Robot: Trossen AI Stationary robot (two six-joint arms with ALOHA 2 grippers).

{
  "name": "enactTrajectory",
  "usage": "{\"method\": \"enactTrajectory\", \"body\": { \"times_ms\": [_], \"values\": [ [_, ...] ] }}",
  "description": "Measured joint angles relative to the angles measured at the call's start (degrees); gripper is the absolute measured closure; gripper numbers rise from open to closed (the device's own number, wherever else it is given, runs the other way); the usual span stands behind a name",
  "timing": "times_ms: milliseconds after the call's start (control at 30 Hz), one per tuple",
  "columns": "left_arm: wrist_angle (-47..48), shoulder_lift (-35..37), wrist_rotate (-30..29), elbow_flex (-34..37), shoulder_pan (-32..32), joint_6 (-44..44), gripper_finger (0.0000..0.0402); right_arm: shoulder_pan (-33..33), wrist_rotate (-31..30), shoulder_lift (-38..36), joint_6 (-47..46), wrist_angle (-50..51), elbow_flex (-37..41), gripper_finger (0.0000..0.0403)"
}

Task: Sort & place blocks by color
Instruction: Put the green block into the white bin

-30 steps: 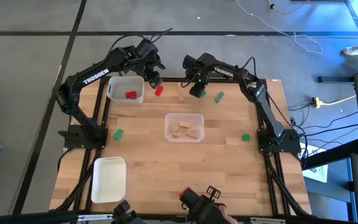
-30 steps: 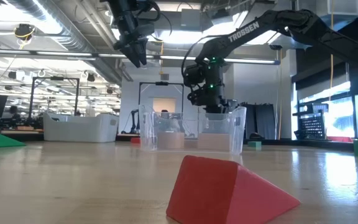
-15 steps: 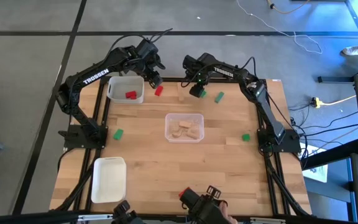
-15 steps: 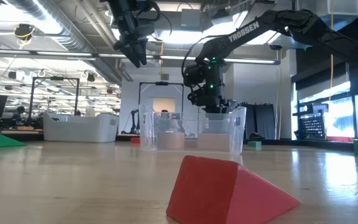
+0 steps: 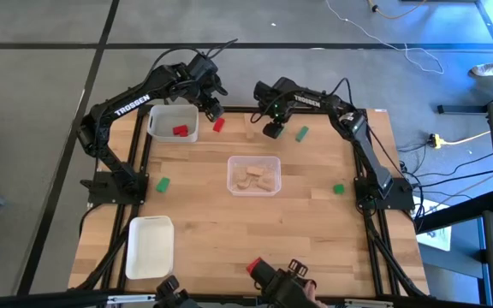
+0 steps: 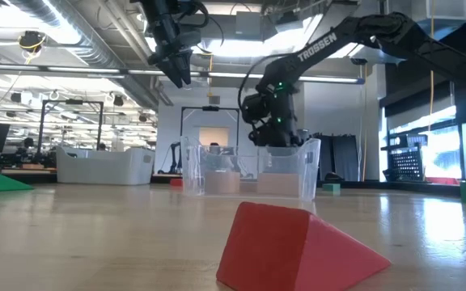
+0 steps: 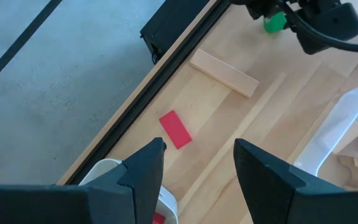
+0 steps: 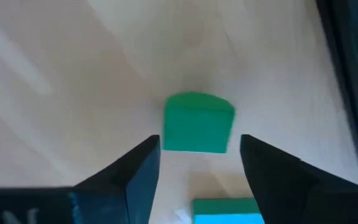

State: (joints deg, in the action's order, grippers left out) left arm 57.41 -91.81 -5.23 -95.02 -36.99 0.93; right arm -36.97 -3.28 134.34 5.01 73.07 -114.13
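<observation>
**Right pincer standing spread above a green block at the far edge of the bench**

Right pincer (image 5: 270,130) is hovering over the far middle of the bench (image 5: 315,248), its dark fingers (image 8: 135,171) standing spread with nothing between them. Directly beyond the fingertips in the right wrist view, a green block (image 8: 197,122) with one rounded edge is lying flat on the wood, apart from both fingers.

Left pincer (image 5: 213,109) is hanging at the far left corner, beside a white tray (image 5: 163,130); its fingers (image 7: 143,171) are standing parted and are gripping nothing. A flat red block (image 7: 175,129) is lying on the bench just beyond them, and a second red block (image 5: 180,131) is sitting inside the white tray. A long plain light-wood block (image 7: 224,73) is lying near the far edge, between the two pincers.

A clear tray (image 5: 234,184) at the bench's centre is holding several light-wood pieces (image 5: 256,178). Other green blocks are lying scattered: one right of the right pincer (image 5: 302,133), one near the left edge (image 5: 162,184), one near the right edge (image 5: 338,189). A second white tray (image 5: 135,257) is sitting at the near left. In the low view a red wedge-shaped block (image 6: 298,246) is lying closest to the camera.
</observation>
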Motion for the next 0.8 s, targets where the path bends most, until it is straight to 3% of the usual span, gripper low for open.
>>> {"method": "enactTrajectory", "body": {
  "times_ms": [533, 800],
  "values": [
    [0.0, 0.0, 0.0, 0.0, 0.0, 0.1, 0.0215, 0.0, -1.0, 0.0, 0.0, -1.6, 1.0, 0.0181],
    [0.0, 0.0, 0.0, 0.0, 0.0, 0.1, 0.0215, -0.1, 2.9, 0.0, 0.0, -3.0, 1.0, 0.0181]
  ]
}}
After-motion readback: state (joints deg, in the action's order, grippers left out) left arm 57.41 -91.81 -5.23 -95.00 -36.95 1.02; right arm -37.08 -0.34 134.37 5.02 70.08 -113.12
